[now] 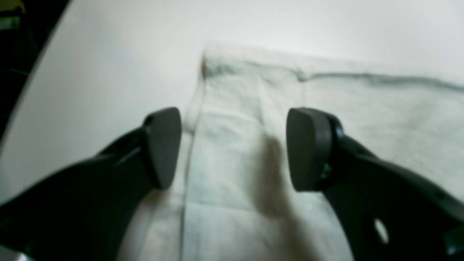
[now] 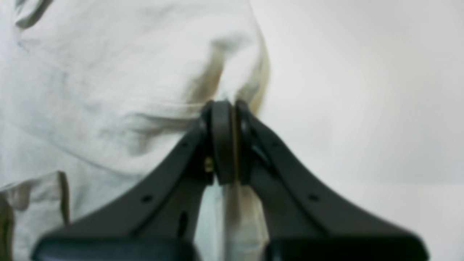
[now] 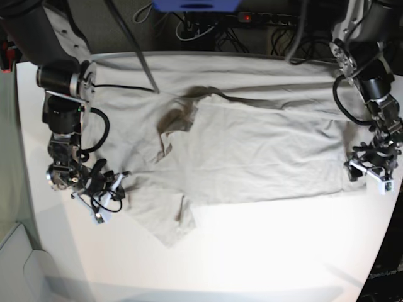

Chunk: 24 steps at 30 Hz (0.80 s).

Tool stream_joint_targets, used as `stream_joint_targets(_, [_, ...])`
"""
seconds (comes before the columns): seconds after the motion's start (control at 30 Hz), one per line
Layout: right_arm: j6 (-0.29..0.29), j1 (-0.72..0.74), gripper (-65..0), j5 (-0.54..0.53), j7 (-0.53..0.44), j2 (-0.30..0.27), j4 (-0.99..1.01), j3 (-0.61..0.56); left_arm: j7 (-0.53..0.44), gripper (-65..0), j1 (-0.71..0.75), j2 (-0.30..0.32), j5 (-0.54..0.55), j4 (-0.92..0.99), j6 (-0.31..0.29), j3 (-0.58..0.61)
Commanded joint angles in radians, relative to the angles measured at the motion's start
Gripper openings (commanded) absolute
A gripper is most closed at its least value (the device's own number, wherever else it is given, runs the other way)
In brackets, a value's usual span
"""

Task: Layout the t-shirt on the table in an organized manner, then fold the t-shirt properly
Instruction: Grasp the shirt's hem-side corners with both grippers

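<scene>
Shirt (image 3: 252, 151) is mostly spread on the counter (image 3: 264, 251), nothing folded yet. Right gripper (image 2: 228, 108) jaws clamped on its edge, left gripper (image 1: 233, 148) jaws apart over the hem.

Both wrist views are blurred. The plain grey-beige cotton t-shirt (image 2: 108, 72) is cut off by the right wrist view's left edge; cloth under the black right gripper (image 2: 227, 119) is hidden.

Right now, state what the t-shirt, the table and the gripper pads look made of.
T-shirt: soft woven or knit cloth, probably cotton; it creases and bunches. Table: smooth hard white top, glaring under light. Left gripper pads: dark matte, possibly rubber.
</scene>
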State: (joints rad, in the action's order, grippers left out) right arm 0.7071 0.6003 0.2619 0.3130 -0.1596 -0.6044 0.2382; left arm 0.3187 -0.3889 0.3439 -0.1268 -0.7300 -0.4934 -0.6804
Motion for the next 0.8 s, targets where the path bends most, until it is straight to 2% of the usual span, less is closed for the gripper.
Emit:
stream_joint_targets(0.0, [-0.009,0.019,-63.4,0.012,0.024,-0.005,-0.004,-0.003,-0.046,-20.5,-0.034,0.027,0.013,0.022,0.003,-0.002])
stream_joint_targets(0.2, [-0.009,0.019,-63.4,0.012,0.025,-0.022,-0.004,-0.003,-0.172,-20.5,-0.129,0.074,0.005,0.283,0.003,0.006])
stream_joint_targets(0.47, [-0.009,0.000,-63.4,0.012,0.025,-0.039,-0.004,-0.001,-0.189,-20.9,-0.146,0.083,0.003,0.338,0.008,0.006])
stream_joint_targets(0.6, [-0.009,0.000,-63.4,0.012,0.025,-0.039,-0.004,-0.003,-0.189,-21.1,-0.146,0.085,0.003,0.339,0.104,0.009])
stream_joint_targets(0.67, [-0.009,0.000,-63.4,0.012,0.025,-0.039,-0.004,-0.003,-0.184,-21.5,-0.146,0.086,0.003,0.339,0.127,0.026])
stream_joint_targets(0.73, [-0.009,-0.001,-63.4,0.012,0.025,-0.039,-0.004,-0.003,-0.183,-25.9,-0.146,0.086,0.003,0.339,0.127,0.081])
stream_joint_targets(0.77, [-0.009,-0.001,-63.5,0.012,0.025,-0.039,-0.004,-0.003,-0.183,-30.5,-0.146,0.086,0.003,0.339,0.129,0.115])
